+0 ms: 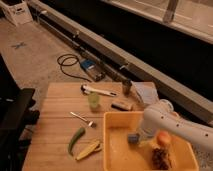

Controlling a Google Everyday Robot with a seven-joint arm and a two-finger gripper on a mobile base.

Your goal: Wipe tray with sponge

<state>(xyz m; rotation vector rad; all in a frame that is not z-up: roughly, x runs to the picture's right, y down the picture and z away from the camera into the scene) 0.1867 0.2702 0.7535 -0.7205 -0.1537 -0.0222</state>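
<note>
On the wooden surface (55, 125), the yellow tray (119, 156) takes up one whole corner. My end effector (141, 133) hangs inside the tray near its far rim, just beside the sponge (132, 138); whether it is spread or pinching I cannot tell. I judge the sponge light, soft and squashy, best taken across its narrow width. Its long axis seems to run along the tray's far rim.

Tray (116, 152): yellow. Sponge (132, 138): blue-grey. Table (52, 125): pale wood grain. Cup (93, 101): light green. Arm (175, 127): white, its gripper (143, 132) in the tray beside the sponge.
</note>
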